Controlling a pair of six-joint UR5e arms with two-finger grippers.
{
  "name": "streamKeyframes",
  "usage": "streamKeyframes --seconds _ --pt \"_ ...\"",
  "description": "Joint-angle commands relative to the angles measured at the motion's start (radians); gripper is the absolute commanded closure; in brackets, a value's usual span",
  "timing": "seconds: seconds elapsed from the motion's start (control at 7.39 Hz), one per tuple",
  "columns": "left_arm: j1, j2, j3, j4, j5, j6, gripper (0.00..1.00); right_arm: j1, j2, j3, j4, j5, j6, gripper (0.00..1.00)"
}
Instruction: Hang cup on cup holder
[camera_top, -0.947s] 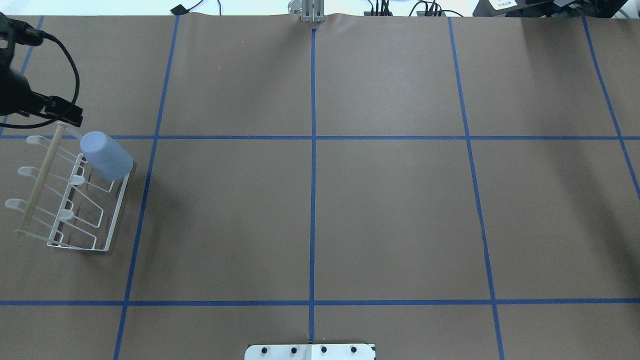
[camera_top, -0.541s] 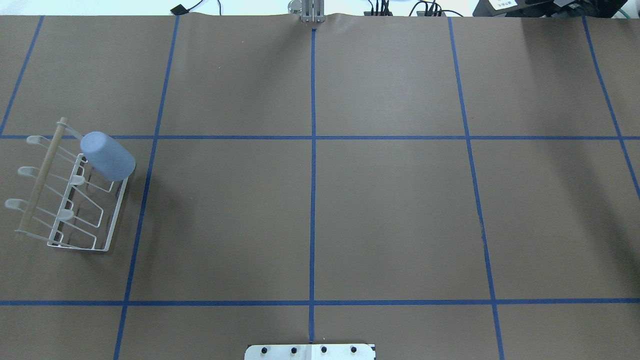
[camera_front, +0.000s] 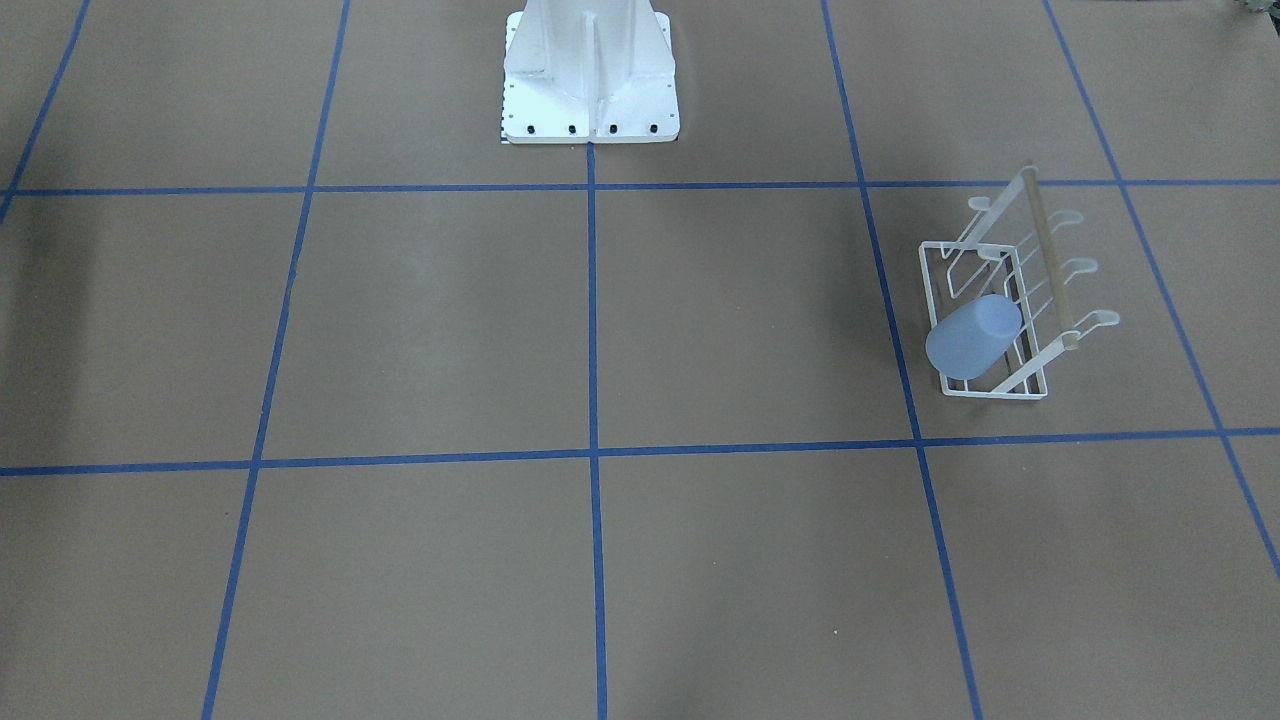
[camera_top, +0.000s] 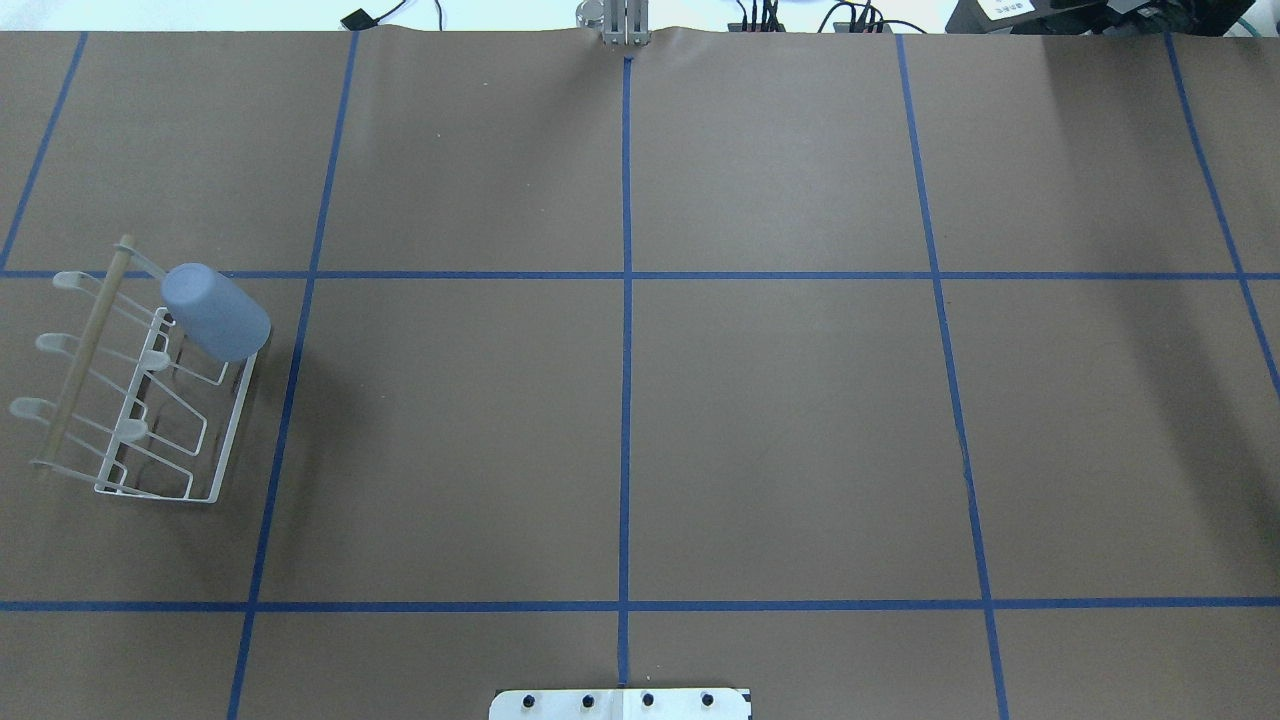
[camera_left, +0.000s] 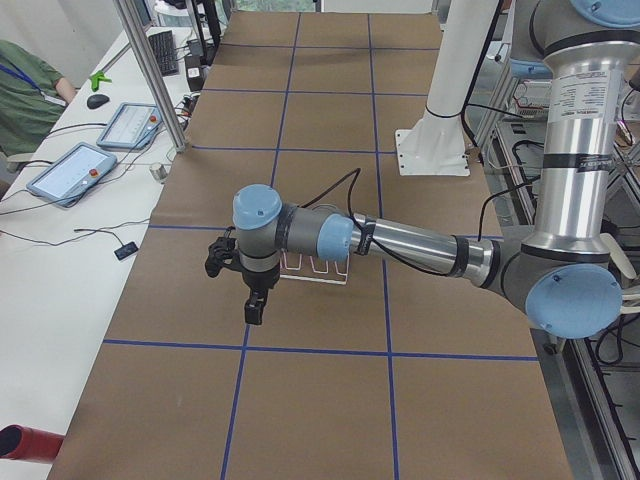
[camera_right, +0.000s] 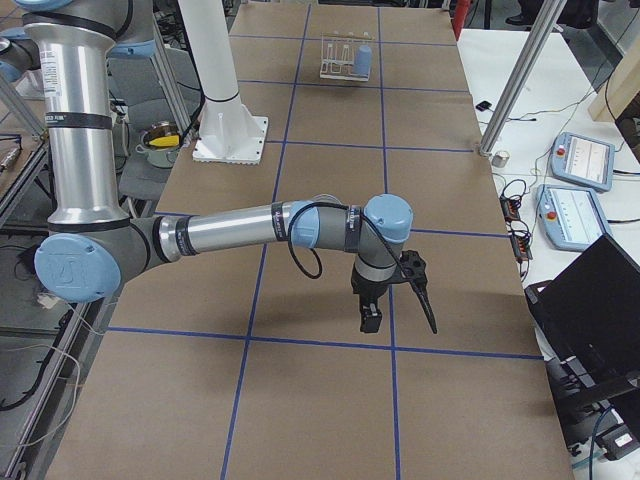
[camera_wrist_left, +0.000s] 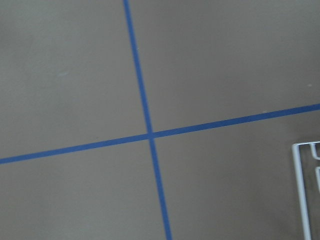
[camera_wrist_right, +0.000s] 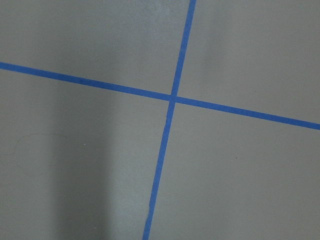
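Note:
The pale blue cup (camera_top: 215, 312) hangs mouth-down and tilted on a far peg of the white wire cup holder (camera_top: 236, 425), at the table's left. Both show in the front view, the cup (camera_front: 972, 336) on the holder (camera_front: 995, 396), and small in the right side view (camera_right: 363, 58). My left gripper (camera_left: 250, 305) hovers over the table just beside the holder (camera_left: 315, 270), apart from it; the arm hides the cup there. My right gripper (camera_right: 398, 315) hangs over bare table far from both. I cannot tell whether either is open or shut.
The white robot base plate (camera_top: 620, 703) sits at the table's near edge. Blue tape lines (camera_top: 626, 400) grid the brown table. Tablets (camera_left: 70, 172) and a seated person (camera_left: 25, 100) are beside the table. A corner of the holder (camera_wrist_left: 302, 190) shows in the left wrist view.
My left gripper, earlier at the holder's far end by the wooden rod, has drawn back out of the overhead view. The cup stays hanging on the peg, settled slightly.

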Motion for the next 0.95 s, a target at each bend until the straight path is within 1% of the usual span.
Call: streamKeyframes --seconds 0.0,0.14,0.27,0.54,0.81 --pt "-0.027 0.021 0.104 -0.074 0.002 0.01 0.01 0.008 -0.014 -0.015 0.002 0.0 0.002 0.0" --pt "-0.027 0.03 0.132 -0.119 0.004 0.012 0.01 0.008 -0.014 -0.024 0.002 -0.002 0.011 0.0" --pt "-0.025 0.031 0.128 -0.14 0.004 0.0 0.01 0.008 -0.014 -0.041 0.004 0.0 0.027 0.0" --pt "-0.025 0.034 0.09 -0.125 0.001 -0.006 0.01 0.008 -0.014 -0.049 0.004 -0.009 0.034 0.0" --pt "-0.025 0.035 0.083 -0.125 0.001 -0.009 0.01 0.008 -0.015 -0.058 0.014 -0.009 0.037 0.0"
